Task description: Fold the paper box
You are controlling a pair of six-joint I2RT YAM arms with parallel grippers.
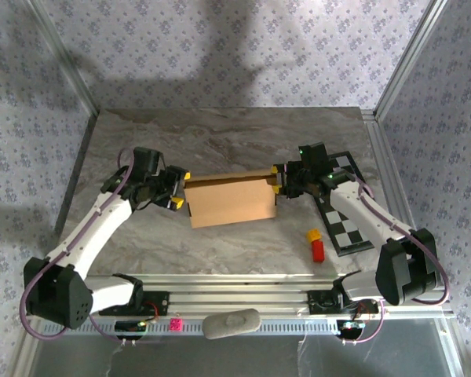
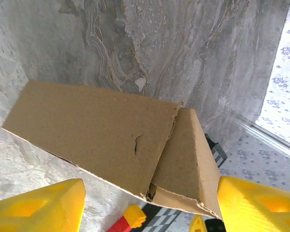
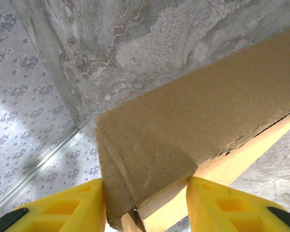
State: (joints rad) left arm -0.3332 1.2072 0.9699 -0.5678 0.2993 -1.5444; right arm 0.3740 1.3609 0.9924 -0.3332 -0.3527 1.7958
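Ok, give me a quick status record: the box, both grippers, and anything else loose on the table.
box: plain brown corrugated cardboard box, folded up rather than flat, mid-table on the grey marbled tabletop
left gripper: at the box's left end, yellow fingers spread wide, open
right gripper: at the box's right end, closing on the cardboard, fingers on both sides of it but not yet clamped
other items: black-and-white checkered board under the right arm; small yellow block and red block beside it
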